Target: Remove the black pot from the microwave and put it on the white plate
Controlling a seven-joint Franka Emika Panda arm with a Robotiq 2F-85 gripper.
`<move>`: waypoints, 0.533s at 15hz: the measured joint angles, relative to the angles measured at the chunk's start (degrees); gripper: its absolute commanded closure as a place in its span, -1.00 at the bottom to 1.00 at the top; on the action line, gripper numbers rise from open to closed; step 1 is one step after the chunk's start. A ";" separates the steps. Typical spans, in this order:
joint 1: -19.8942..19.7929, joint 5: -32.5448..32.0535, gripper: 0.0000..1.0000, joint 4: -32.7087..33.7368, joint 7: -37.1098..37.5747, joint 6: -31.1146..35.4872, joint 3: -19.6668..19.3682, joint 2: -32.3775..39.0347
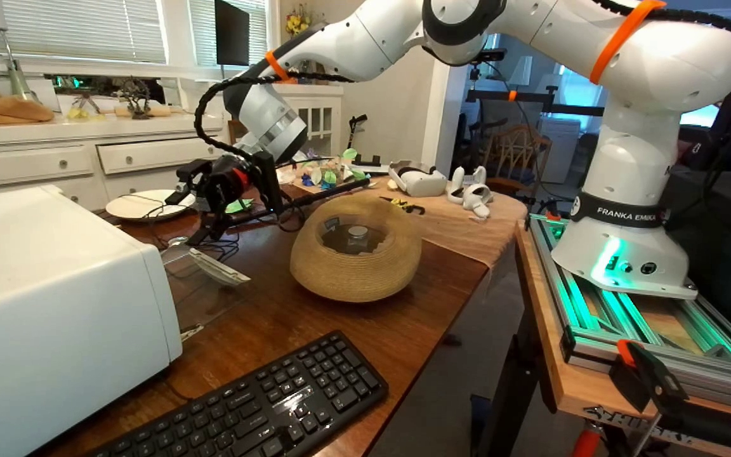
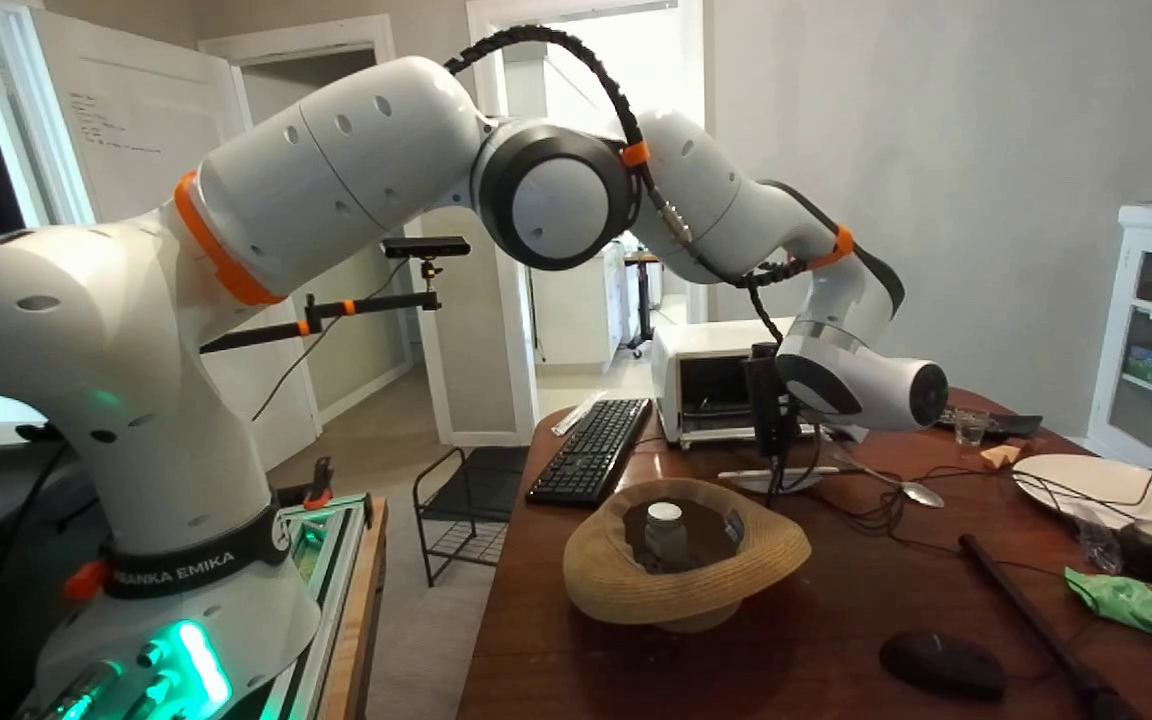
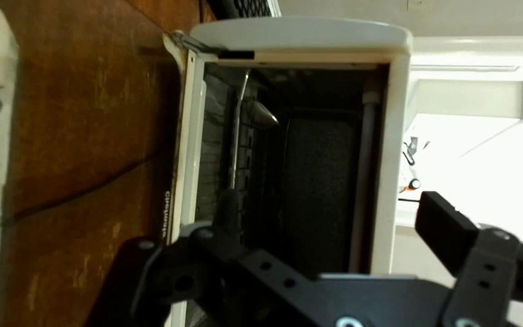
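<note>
Gaping, the fingers (image 3: 445, 231) face the oven (image 3: 393, 145), while only the exterior views show the white plate (image 1: 140, 205).

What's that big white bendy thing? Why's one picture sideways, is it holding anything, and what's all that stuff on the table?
That's a white, jointed robot arm. Its hand is a black, pincer-like gripper, standing open, with nothing in its grasp. Two pictures come from cameras outside the robot. The sideways one comes from a camera on its wrist, looking at the open front of a white, boxy oven. On the brown wooden table are, among other things, an upturned tan straw hat with a clear, white-lidded jar in it, a long black keyboard, and a round white plate. The robot's job is moving a black pot onto that plate, but I can't make out the pot.
</note>
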 measured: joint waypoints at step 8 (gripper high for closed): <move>4.37 2.26 0.04 5.29 -0.75 1.72 1.92 5.36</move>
